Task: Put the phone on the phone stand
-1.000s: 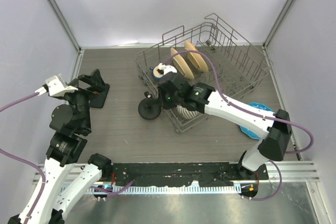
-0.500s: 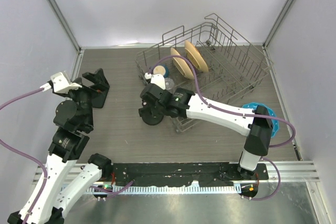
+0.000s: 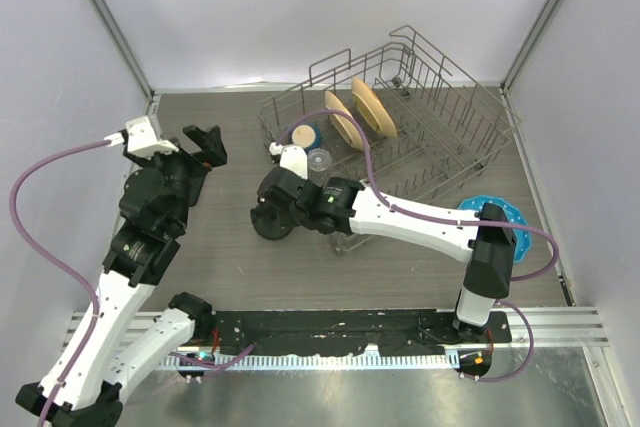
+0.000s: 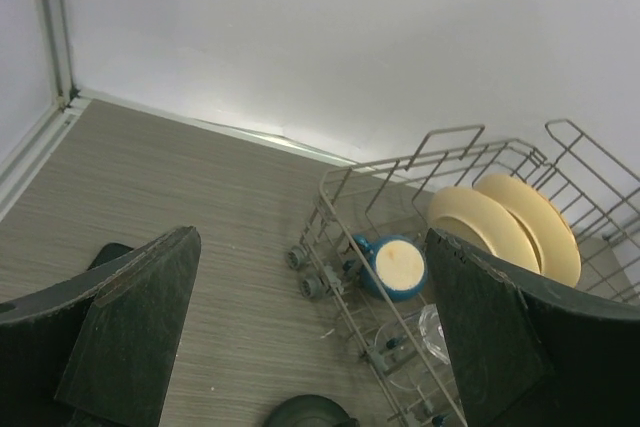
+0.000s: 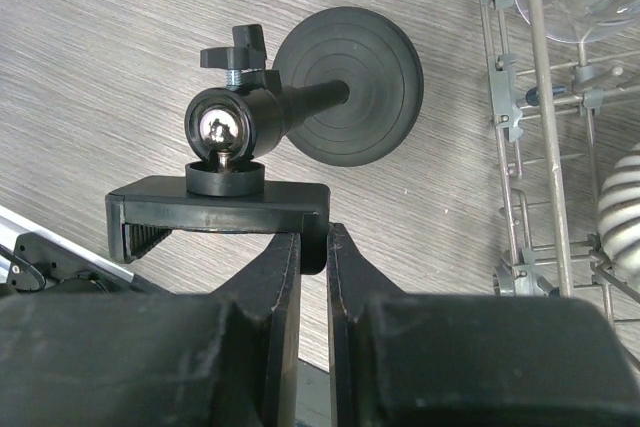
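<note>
The phone stand is mostly black, with a round disc base, a stem, a ball joint and a flat clamp holder. My right gripper is shut on the right end of that holder. From above, the stand's base lies left of the rack, with my right gripper over it. My left gripper is open and empty at the far left, its fingers wide apart. The phone is mostly hidden under it. Only a dark corner shows by the left finger.
A wire dish rack stands at the back right. It holds two cream plates, a blue cup and a clear glass. A blue scalloped plate lies at the right under my right arm. Walls close in on three sides.
My right gripper reached left over the stand, shut on its holder and shifted the stand a little left. My left gripper swung right and toward the back, over the phone.
</note>
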Action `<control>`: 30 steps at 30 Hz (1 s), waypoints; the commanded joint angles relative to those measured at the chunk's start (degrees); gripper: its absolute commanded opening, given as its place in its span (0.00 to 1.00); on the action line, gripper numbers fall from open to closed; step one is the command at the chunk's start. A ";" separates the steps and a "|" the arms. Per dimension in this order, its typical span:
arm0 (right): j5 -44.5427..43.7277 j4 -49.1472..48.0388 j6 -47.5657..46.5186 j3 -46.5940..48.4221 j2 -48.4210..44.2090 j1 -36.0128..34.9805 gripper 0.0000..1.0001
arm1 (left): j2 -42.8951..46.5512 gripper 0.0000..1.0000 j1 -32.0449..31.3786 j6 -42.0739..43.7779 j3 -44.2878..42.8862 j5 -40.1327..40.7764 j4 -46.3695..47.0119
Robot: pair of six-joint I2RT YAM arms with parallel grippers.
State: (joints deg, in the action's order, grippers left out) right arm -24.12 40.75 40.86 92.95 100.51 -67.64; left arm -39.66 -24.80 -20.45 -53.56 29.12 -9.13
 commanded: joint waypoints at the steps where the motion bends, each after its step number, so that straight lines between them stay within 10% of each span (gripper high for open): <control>1: -3.39 -7.70 2.11 -0.39 -2.51 0.22 0.08 | -2.61 1.00 -0.17 0.15 -3.48 -4.60 -1.60; 8: -1.64 -9.37 1.77 -2.95 -2.95 1.10 0.27 | -2.44 1.00 -0.25 -1.35 -3.30 -5.66 -1.16; 15: 1.26 -9.98 -4.55 -2.85 -6.02 1.63 0.77 | -1.74 1.00 -0.34 -8.37 -5.33 -8.20 -13.87; 30: 2.23 -20.27 -15.64 -27.72 -37.12 3.47 0.82 | -3.14 1.00 0.01 -27.27 -3.05 -28.94 -38.17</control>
State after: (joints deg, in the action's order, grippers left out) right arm -19.97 24.58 27.94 69.54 69.60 -64.99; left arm -38.63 -24.80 -41.10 -58.30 10.94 -41.78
